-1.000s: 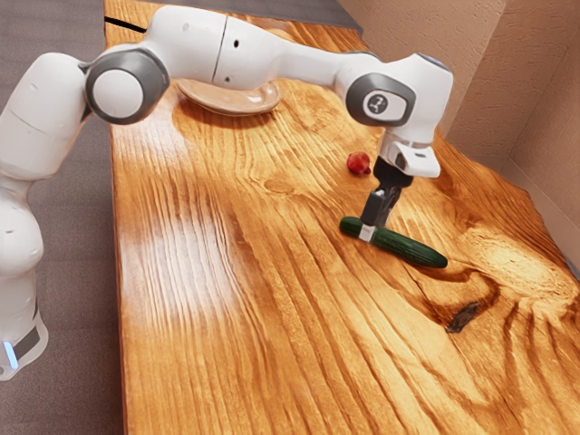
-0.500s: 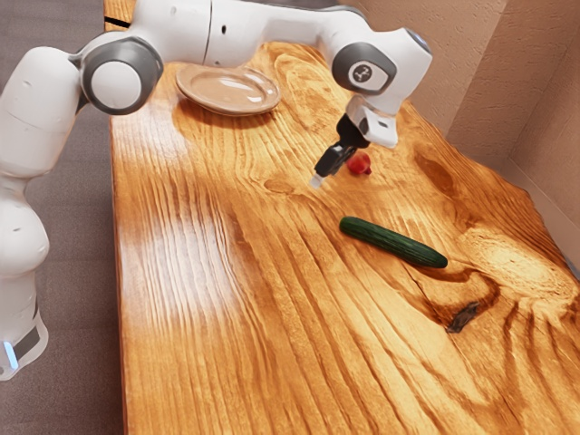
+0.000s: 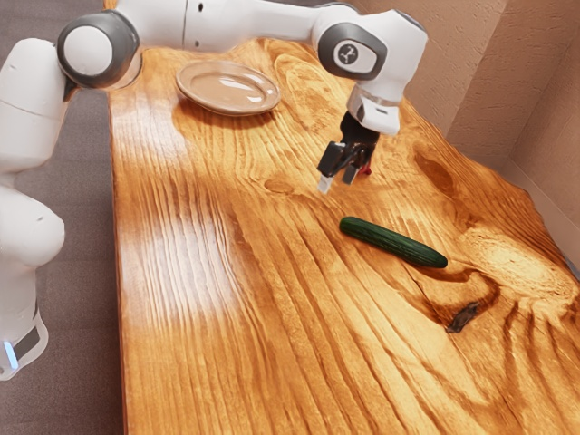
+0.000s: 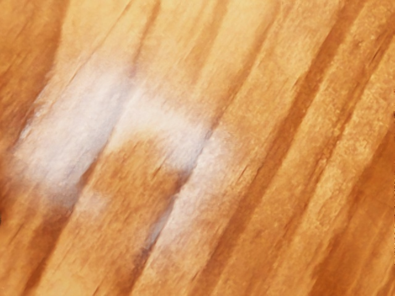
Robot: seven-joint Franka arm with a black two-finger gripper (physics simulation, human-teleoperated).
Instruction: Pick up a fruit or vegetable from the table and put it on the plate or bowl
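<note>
Table (image 3: 272,344): a long slab of orange-brown wood with strong grain. It runs from the near edge to the far end of the exterior view. The wrist view shows its boards (image 4: 278,154) with a pale patch of glare.
Arm (image 3: 227,20): white. It comes in from the exterior view's far left, crosses above the far end of the table and bends down on the right.
Plate (image 3: 228,87): shallow and tan, on the far part of the table, left of the gripper and well apart from it.
Cucumber (image 3: 392,242): dark green. It lies flat on the wood, nearer than the gripper and to its right, and nothing touches it.
Gripper (image 3: 335,181): black, pointing down and tilted over the wood. Its two fingers stand apart with nothing between them.
Red fruit (image 3: 366,168): small, on the table just behind the gripper on its right, partly hidden by it.
</note>
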